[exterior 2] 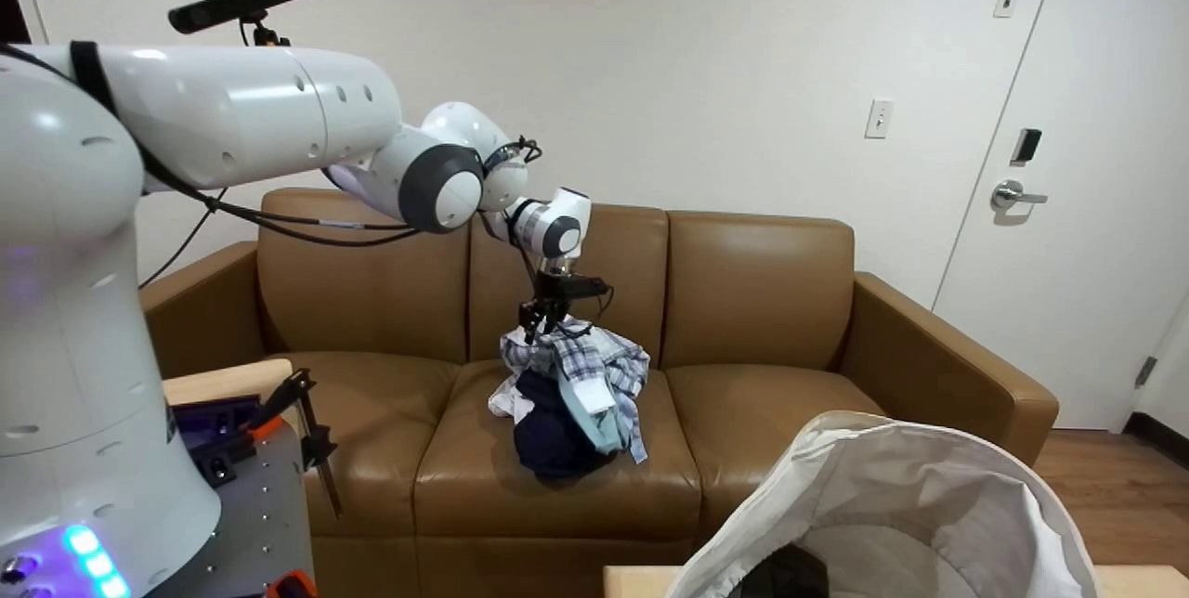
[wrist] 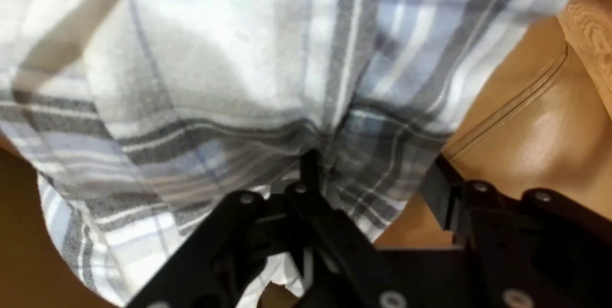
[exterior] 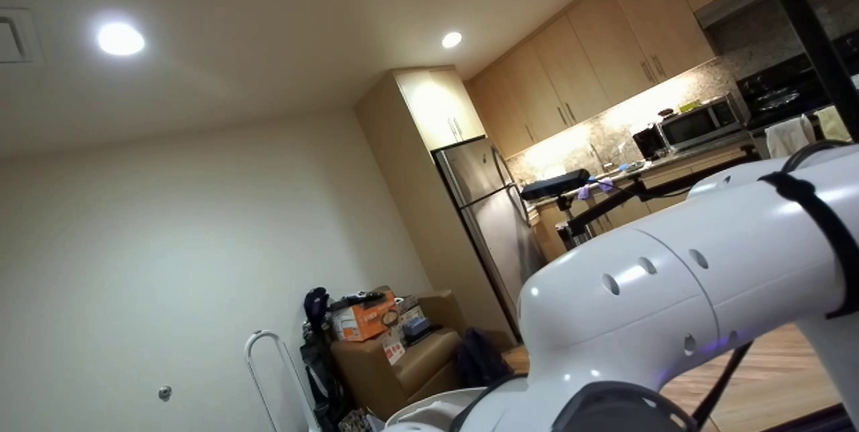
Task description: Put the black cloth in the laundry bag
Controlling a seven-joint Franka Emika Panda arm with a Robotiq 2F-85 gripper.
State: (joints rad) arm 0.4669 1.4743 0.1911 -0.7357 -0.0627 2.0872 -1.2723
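A plaid shirt (exterior 2: 604, 352) tops a heap of clothes on the middle couch seat. My gripper (wrist: 376, 164) is down at this shirt, its fingers well apart, with plaid fabric behind and partly between them; I cannot see either finger pressing on it. In an exterior view the gripper (exterior 2: 542, 327) touches the top of the heap. A dark navy garment (exterior 2: 553, 435) and a light blue one (exterior 2: 594, 417) hang below the plaid. The laundry bag (exterior 2: 892, 487), cream and wide-mouthed, stands at the front right. Low inside it lies a black cloth (exterior 2: 790, 575), partly cut off by the frame.
The brown leather couch (exterior 2: 762, 412) has a raised armrest (exterior 2: 947, 366) at its right end. A wooden tabletop (exterior 2: 641, 579) shows beside the bag. Near the robot's base are a clamp (exterior 2: 311, 431) and a metal plate (exterior 2: 260, 505). An orange box (exterior: 366, 318) rests on a separate brown seat.
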